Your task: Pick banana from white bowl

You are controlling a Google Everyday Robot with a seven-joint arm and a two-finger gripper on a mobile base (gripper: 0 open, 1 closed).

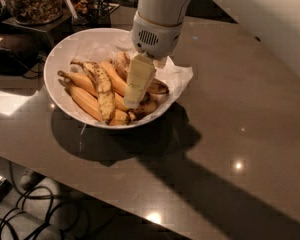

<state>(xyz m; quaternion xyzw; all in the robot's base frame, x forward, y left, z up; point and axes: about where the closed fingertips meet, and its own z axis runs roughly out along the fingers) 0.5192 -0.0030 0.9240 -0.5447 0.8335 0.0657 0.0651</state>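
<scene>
The white bowl (54, 86) sat in the upper left part of the frame, on a dark shiny table (230, 134). It was big and round, and it had crinkled white paper (179, 74) inside that stuck out over the right rim.

Many bananas lay in the bowl. A long yellow banana with black spots (103, 90) ran down the middle. Plain orange-yellow bananas (81, 97) lay to its left, close to the bowl's left wall.

The banana (159, 87) was the darkest one, short and mostly brown. It lay on the right side of the bowl, on the paper, and part of it was hidden.

The robot's white arm (160, 14) came down from the top middle of the frame. The gripper (132, 102) pointed down into the bowl, with its tip low among the bananas. It was just to the right of the spotted banana and just to the left of the brown one. I could not tell if the gripper was open or closed, but it held nothing.

A jar of nuts (32, 1) stood in the upper left corner, behind the bowl. Dark cables (20, 209) lay on the floor in the lower left corner. The arm and bowl made dark shadows on the table.
</scene>
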